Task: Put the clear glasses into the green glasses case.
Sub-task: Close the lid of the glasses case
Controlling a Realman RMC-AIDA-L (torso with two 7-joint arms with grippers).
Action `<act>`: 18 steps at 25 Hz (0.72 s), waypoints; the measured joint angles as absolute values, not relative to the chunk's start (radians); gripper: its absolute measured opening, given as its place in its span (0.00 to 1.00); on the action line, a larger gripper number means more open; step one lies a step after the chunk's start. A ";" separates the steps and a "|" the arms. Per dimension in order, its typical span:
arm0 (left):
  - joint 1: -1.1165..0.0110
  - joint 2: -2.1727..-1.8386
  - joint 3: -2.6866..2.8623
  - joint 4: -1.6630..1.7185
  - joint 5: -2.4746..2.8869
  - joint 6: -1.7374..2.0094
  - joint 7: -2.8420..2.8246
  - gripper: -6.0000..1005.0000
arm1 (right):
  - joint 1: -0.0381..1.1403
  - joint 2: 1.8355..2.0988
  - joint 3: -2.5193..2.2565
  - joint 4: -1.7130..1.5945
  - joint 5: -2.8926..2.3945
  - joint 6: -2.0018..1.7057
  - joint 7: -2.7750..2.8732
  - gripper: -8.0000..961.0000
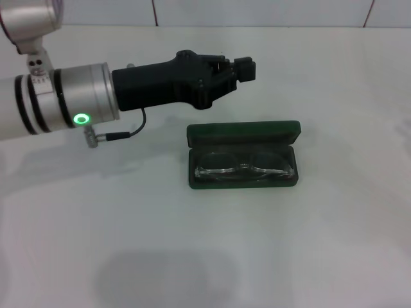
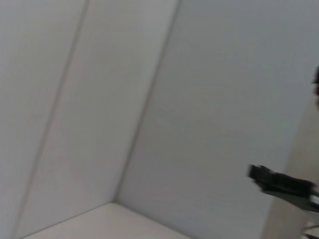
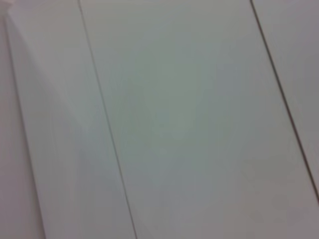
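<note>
The green glasses case lies open on the white table, right of centre in the head view, with its lid standing up, tilted back. The clear glasses rest inside its lower half, arms folded, lens across the case's width. My left gripper hovers above and behind the case, a little to its left, pointing right, and nothing shows in it. It is apart from the case. The right arm is out of the head view. Both wrist views face bare wall panels.
The white table stretches all around the case. A tiled wall edge runs along the back. A thin black cable hangs under my left wrist. A dark part shows at the edge of the left wrist view.
</note>
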State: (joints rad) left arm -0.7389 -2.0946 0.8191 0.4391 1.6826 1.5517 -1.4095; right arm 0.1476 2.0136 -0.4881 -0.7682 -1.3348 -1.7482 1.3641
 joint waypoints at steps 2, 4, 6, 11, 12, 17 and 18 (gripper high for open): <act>-0.748 -2.096 0.833 0.427 1.670 1.503 -1.406 0.05 | 0.147 2.013 -0.470 -0.749 -1.358 -1.750 1.359 0.16; -0.755 -2.096 0.850 0.416 1.661 1.461 -1.404 0.08 | 0.147 2.013 -0.457 -0.733 -1.370 -1.751 1.357 0.16; -0.759 -2.096 0.877 0.408 1.655 1.413 -1.400 0.11 | 0.149 2.013 -0.455 -0.719 -1.371 -1.751 1.352 0.16; -0.769 -2.102 0.967 0.376 1.651 1.318 -1.385 0.12 | 0.156 2.013 -0.461 -0.693 -1.373 -1.746 1.340 0.16; -0.772 -2.103 0.976 0.367 1.651 1.307 -1.382 0.12 | 0.158 2.013 -0.462 -0.689 -1.375 -1.745 1.338 0.16; -0.774 -2.103 0.983 0.333 1.649 1.287 -1.360 0.11 | 0.172 2.012 -0.463 -0.649 -1.383 -1.743 1.311 0.16; -0.774 -2.103 0.983 0.329 1.649 1.283 -1.357 0.11 | 0.174 2.012 -0.463 -0.642 -1.385 -1.743 1.307 0.16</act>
